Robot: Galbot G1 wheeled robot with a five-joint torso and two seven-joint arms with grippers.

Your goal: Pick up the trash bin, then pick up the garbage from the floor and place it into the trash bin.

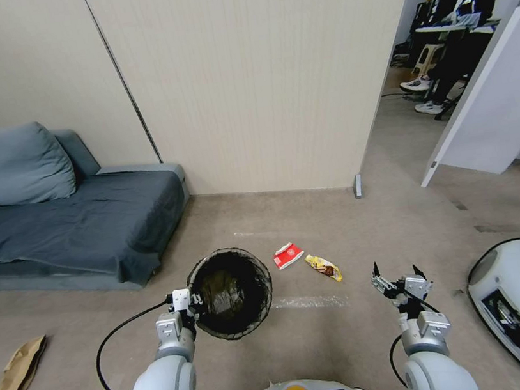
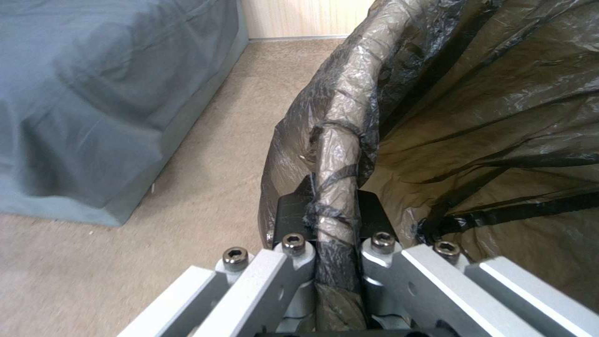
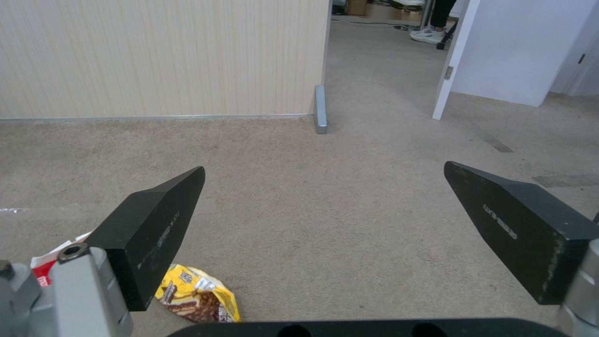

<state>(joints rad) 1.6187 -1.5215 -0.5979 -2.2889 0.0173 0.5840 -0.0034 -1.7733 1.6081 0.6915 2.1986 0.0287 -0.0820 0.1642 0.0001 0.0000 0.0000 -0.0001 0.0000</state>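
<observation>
Two packets lie on the floor beside the trash bin (image 1: pixel 230 293), whose rim the left gripper (image 2: pixel 334 234) pinches; the right gripper (image 3: pixel 325 224) hovers, jaws spread, near the light, crinkly yellow wrapper (image 3: pixel 196 299), best pinched across its middle.
</observation>
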